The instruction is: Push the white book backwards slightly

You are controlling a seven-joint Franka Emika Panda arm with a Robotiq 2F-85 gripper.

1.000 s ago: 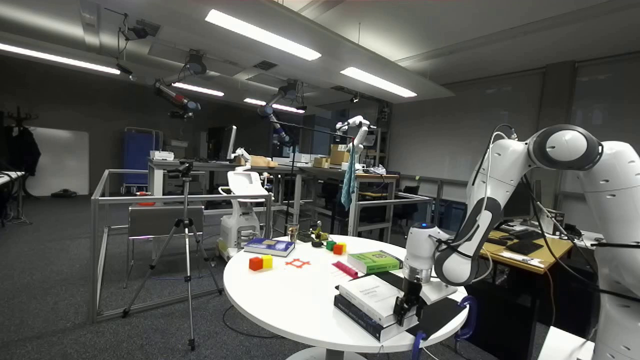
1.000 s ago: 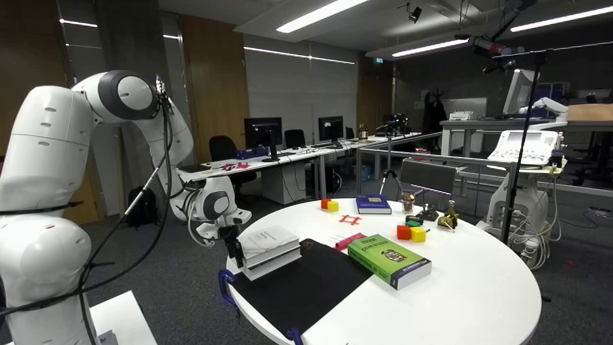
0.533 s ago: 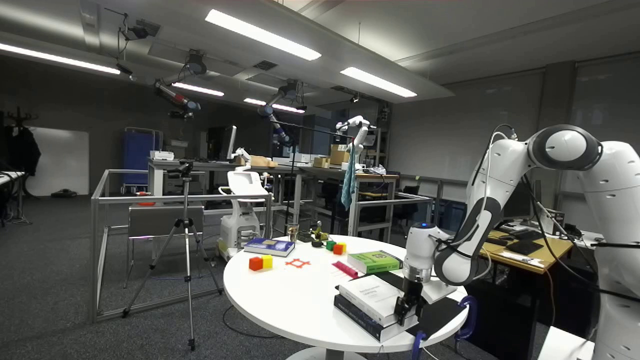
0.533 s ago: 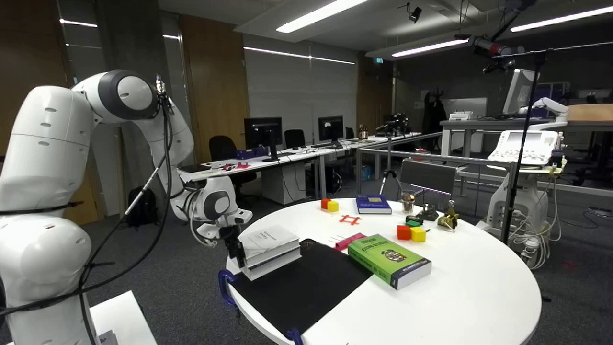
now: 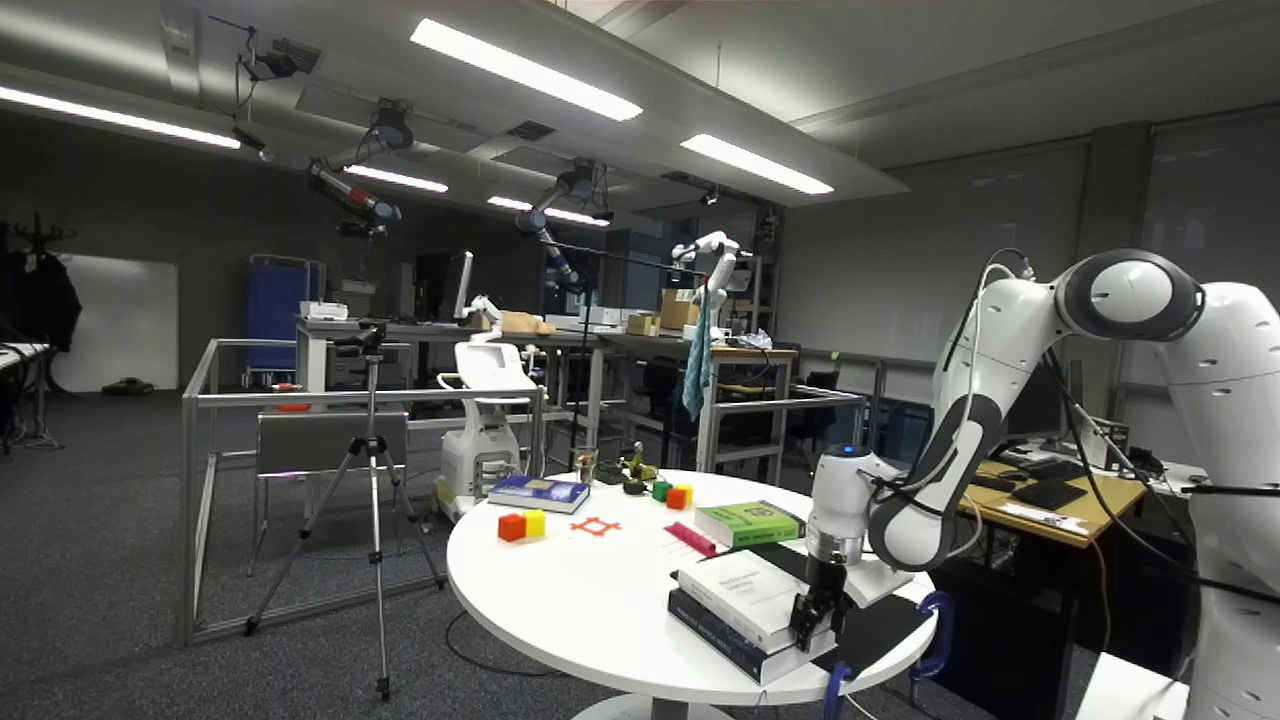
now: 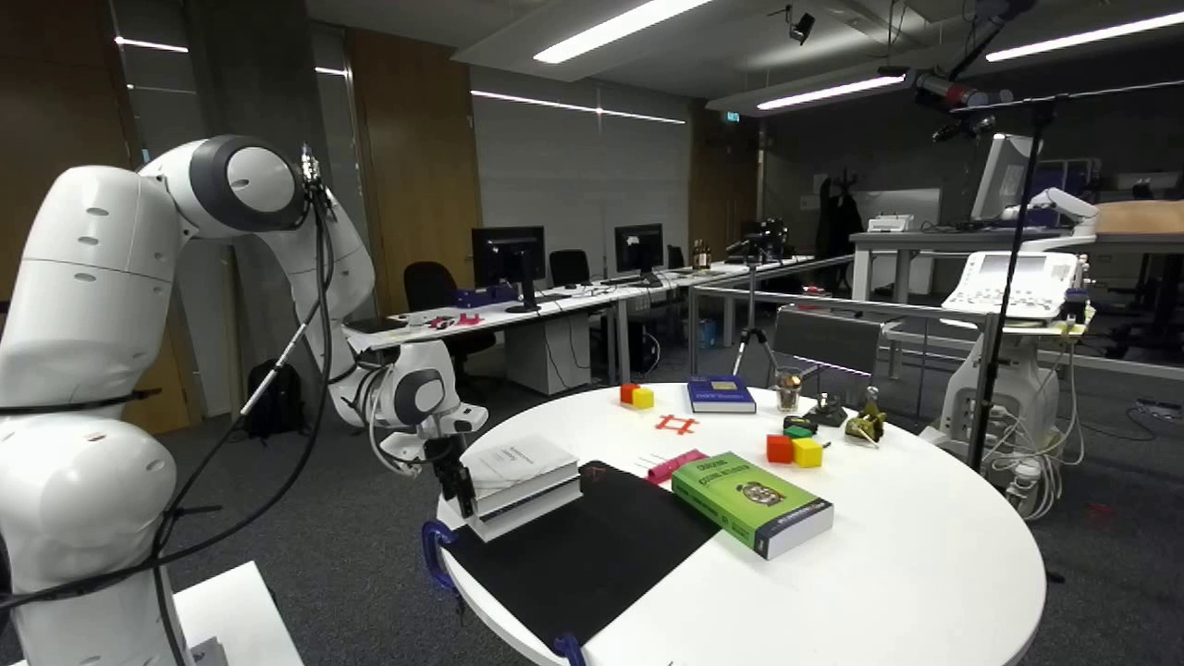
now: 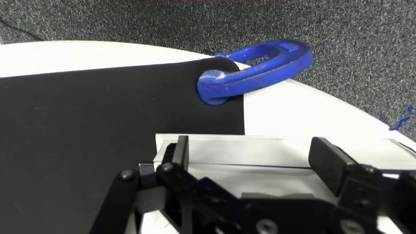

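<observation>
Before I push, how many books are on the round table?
4: the white book stacked on the dark book, the green book by the black mat, and the blue book near the glass. I see no sign of hidden ones.

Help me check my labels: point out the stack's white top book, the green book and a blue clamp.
White book (image 5: 748,600), in an exterior view: front cover.
Green book (image 6: 751,501), in an exterior view: front cover.
Blue clamp (image 7: 260,78), in the wrist view: curved frame.

In an exterior view the white book (image 5: 745,595), thick and closed, with grey lettering on its upward cover, lies flat on a dark-spined book (image 5: 716,636) at the near right of the round table (image 5: 580,605)
</observation>
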